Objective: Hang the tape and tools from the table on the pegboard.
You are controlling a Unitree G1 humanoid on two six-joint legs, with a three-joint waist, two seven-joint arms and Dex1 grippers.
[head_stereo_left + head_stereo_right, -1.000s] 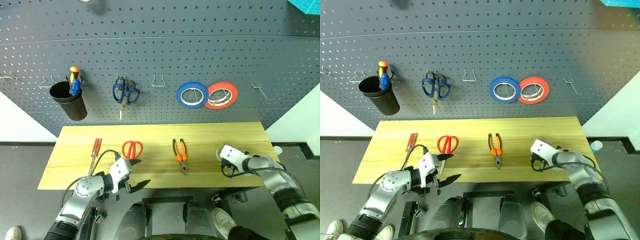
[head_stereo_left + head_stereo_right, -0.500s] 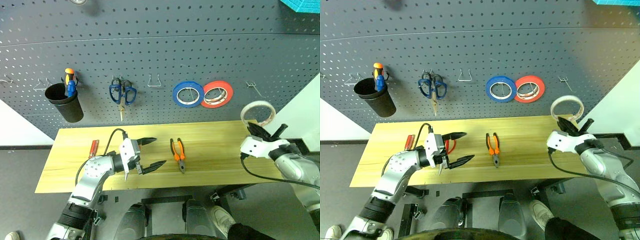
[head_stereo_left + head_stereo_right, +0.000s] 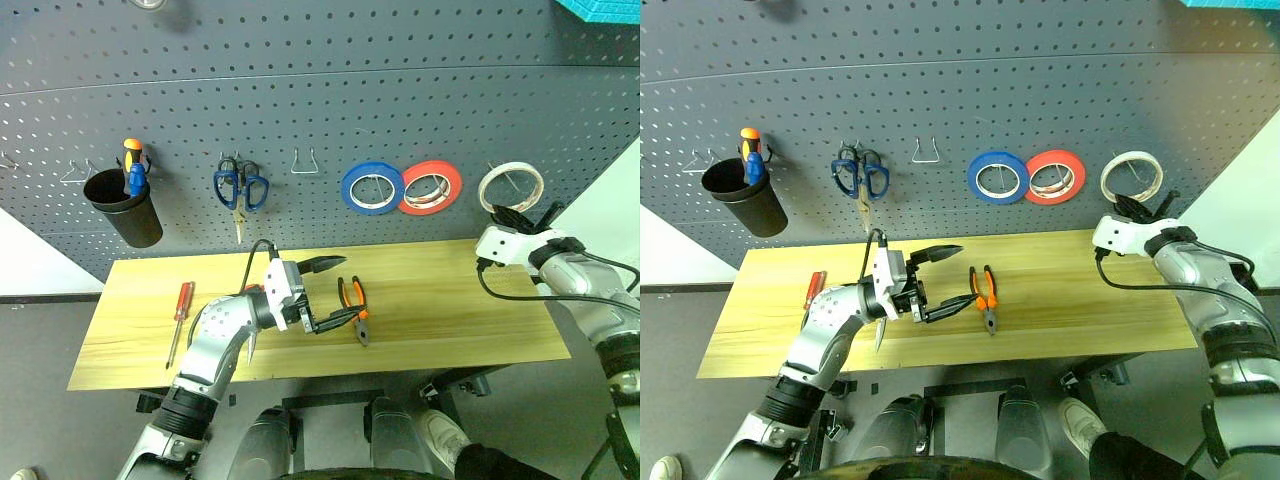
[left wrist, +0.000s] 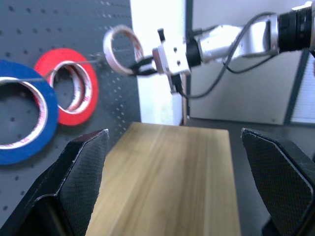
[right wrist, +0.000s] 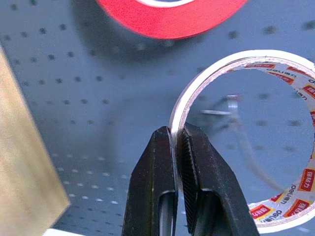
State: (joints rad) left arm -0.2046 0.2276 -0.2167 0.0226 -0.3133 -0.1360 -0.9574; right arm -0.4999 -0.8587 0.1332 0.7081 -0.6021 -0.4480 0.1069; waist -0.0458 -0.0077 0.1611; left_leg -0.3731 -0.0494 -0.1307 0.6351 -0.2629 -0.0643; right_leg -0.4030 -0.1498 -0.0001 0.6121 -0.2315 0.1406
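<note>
Black cup [image 3: 126, 206] on the pegboard [image 3: 320, 110] holds an orange-and-blue-handled screwdriver [image 3: 132, 164]; the left gripper [image 3: 335, 290] hangs wide open and empty above the table [image 3: 450, 320]. From the right wrist, the right gripper [image 5: 175, 142] pinches the whitish, thin-walled tape [image 5: 231, 69] rim before a hook [image 5: 224, 109].

A black cup [image 3: 125, 205] hangs at the left, holding an orange-and-blue-handled screwdriver [image 3: 133, 167]. To its right hang blue-handled scissors [image 3: 240, 189], then a bare wire hook [image 3: 305, 161], then a blue tape roll [image 3: 372, 188] touching a red-orange roll [image 3: 432, 187].
</note>
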